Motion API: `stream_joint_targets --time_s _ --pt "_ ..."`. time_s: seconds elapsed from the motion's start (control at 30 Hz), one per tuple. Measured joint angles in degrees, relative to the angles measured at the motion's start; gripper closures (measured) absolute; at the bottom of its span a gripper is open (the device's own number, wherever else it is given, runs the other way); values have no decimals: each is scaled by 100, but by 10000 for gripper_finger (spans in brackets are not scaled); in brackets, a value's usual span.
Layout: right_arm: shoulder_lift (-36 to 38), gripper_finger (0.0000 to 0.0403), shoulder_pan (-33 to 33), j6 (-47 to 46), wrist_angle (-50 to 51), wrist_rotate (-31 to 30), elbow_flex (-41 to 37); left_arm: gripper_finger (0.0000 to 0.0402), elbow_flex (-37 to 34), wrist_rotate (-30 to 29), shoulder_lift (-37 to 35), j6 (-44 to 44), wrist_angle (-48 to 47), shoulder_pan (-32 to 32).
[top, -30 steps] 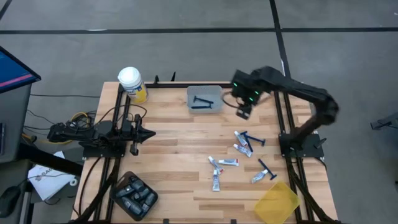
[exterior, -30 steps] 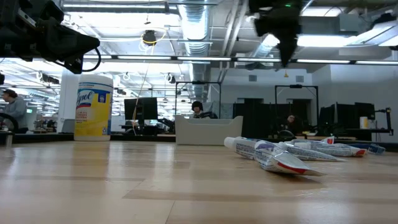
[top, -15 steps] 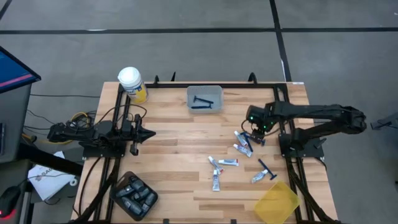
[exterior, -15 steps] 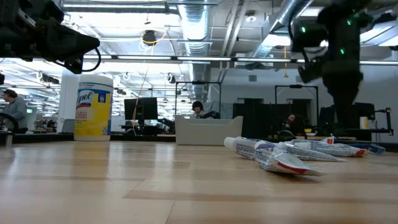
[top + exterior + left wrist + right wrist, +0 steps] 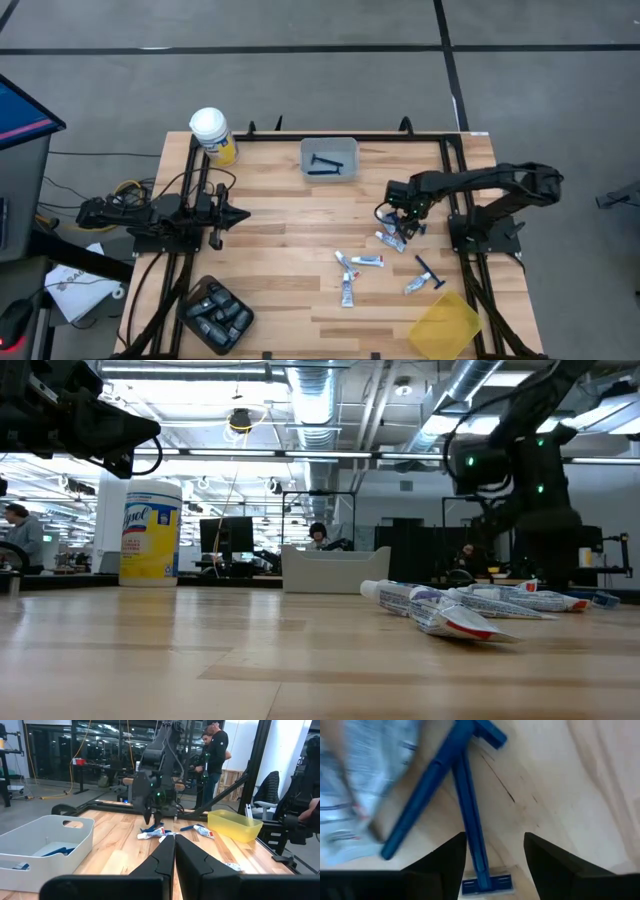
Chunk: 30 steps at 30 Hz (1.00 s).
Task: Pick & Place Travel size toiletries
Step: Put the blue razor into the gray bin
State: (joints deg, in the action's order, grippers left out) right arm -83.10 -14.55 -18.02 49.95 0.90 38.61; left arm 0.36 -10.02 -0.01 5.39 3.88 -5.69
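Since the earlier frames, the right gripper (image 5: 400, 222) has travelled from high up to the right of the grey bin (image 5: 329, 145) down to the pile of toiletries on the right part of the table; its fingers (image 5: 440, 862) stand apart on either side of a blue razor (image 5: 470, 827) lying flat on the wood beside a white tube (image 5: 350, 780). I judge this is the reaching step, so next it should lower a little and close on the razor handle. The left gripper (image 5: 169, 857) waits at the left edge, fingers together.

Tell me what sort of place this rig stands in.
Probably a robotics lab in a large open industrial workspace: exposed ceiling ducts, rows of desks with monitors, and a person standing past the wooden table.
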Motion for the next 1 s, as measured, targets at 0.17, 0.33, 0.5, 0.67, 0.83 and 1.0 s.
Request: stream_joint_targets --time_s 0.17,0.33,0.5,0.67,0.83,1.0 --pt "-560 222 -12 64 -3 16 45 394 0 0 0 0 2 0" --pt "-643 261 65 59 -23 16 63 394 0 1 0 0 2 -2" --pt "-425 322 61 -18 -97 12 -4 394 -2 2 0 0 2 -2" --pt "-309 360 70 -231 -12 -19 -4 394 -1 1 0 0 2 0" --pt "-311 379 77 -531 143 3 -4 394 -2 2 0 0 2 -2" --pt "-311 369 104 -923 348 2 -11 394 0 2 0 0 2 -1"
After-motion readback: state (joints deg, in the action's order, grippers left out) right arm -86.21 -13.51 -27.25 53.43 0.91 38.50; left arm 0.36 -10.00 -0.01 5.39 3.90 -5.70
